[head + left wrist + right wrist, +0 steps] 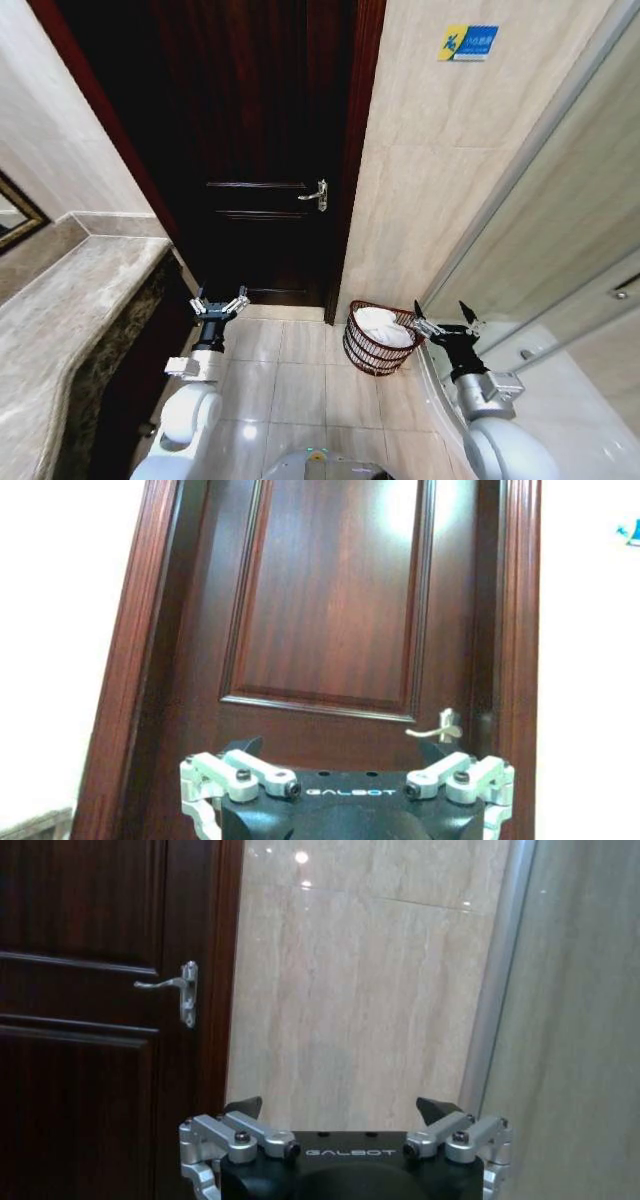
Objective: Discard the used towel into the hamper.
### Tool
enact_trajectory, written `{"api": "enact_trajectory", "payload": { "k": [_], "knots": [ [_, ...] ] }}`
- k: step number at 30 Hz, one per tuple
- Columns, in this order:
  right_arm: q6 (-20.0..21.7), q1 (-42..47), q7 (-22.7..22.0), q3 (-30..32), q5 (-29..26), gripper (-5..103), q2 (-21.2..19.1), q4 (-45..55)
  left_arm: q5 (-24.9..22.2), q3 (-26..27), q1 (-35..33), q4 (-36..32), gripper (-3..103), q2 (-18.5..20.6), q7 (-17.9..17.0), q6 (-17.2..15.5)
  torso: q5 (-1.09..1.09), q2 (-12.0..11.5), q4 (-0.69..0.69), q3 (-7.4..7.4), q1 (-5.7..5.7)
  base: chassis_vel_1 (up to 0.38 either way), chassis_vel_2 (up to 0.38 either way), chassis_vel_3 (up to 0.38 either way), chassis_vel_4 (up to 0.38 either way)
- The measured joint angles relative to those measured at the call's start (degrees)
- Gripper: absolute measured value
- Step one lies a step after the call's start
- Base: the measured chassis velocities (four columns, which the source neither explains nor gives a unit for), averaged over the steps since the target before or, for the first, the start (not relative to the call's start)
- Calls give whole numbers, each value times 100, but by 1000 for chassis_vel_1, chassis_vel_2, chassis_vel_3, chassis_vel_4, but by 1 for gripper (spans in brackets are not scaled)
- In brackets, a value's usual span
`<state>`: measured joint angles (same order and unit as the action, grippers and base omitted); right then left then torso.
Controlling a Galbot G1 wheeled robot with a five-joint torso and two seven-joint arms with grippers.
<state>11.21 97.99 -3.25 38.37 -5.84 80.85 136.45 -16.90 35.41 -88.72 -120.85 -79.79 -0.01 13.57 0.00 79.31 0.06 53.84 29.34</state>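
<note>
The hamper [377, 350], a small round reddish-brown wire basket, stands on the tiled floor by the wall to the right of the door. A white towel [382, 326] lies inside it, heaped near the rim. My right gripper [446, 322] hangs open and empty just right of the hamper's rim. Over on the left my left gripper [219, 303] is open too, raised in front of the door with nothing in it. In the wrist views, the left gripper [345, 748] faces the door panel, and the right gripper [342, 1108] faces the beige wall beside the door.
A dark wooden door [262, 150] with a silver lever handle [317, 194] is shut ahead. A marble counter [70, 320] runs along the left. A glass shower partition [560, 250] with a metal frame closes off the right. Glossy floor tiles [290, 370] lie between.
</note>
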Motion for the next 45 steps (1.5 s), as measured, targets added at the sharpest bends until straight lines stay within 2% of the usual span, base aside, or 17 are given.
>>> {"api": "enact_trajectory", "payload": {
  "k": [12,30,37,45],
  "knots": [
    [-7,8,-2,-49,56,100,-10,-65,-126,-3,57,104,100,-27,2,186,0,-1,0,-2,-2,126,-145,-143,138],
    [-2,50,-1,-220,118,100,-17,-31,-108,30,-2,136,100,-61,17,225,0,-3,0,-2,-2,124,-123,-129,124],
    [-9,96,0,-220,117,100,-9,4,-133,33,-25,123,100,-66,18,386,0,-3,-1,-2,-2,123,-123,-138,116],
    [-62,162,0,-183,110,100,-12,12,-143,4,-59,69,100,-87,30,331,1,-4,-1,-3,-2,132,-134,-121,124]
  ]
}}
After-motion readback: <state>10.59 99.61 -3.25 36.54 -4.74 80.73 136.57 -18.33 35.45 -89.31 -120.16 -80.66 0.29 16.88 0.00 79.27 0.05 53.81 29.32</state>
